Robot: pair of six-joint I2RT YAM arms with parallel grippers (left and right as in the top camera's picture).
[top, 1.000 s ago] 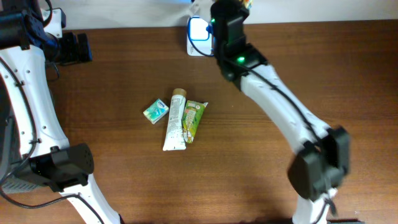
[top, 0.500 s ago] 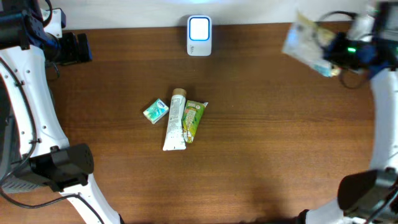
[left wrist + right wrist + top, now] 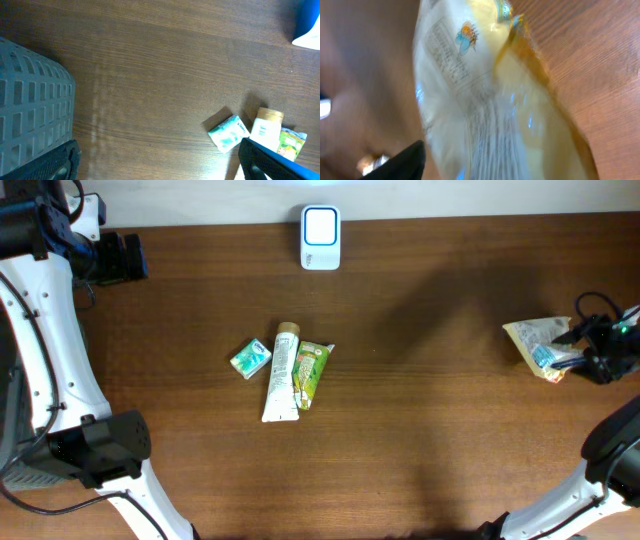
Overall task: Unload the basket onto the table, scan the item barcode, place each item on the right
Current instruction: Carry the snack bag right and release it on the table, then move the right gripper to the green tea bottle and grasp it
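Note:
A yellow-and-white pouch (image 3: 538,343) is in the air over the table's far right, and it fills the right wrist view (image 3: 485,100) with its printed side up. My right gripper (image 3: 588,352) is at the pouch's right end, jaws spread around it. One black finger (image 3: 400,162) stands off to the pouch's left; the other is hidden. The white scanner (image 3: 321,238) with a lit blue window stands at the back centre. My left gripper (image 3: 120,258) hovers at the back left, open and empty, with wide-set fingers (image 3: 270,160) over bare wood.
A white tube (image 3: 282,375), a green sachet (image 3: 311,373) and a small teal packet (image 3: 250,358) lie together mid-table. They also show at the lower right of the left wrist view, e.g. the teal packet (image 3: 228,134). A grey basket (image 3: 30,100) sits at the left.
My right arm swung the pouch away from the scanner to the far right and down towards the table. Its jaws have parted. The left arm has not moved.

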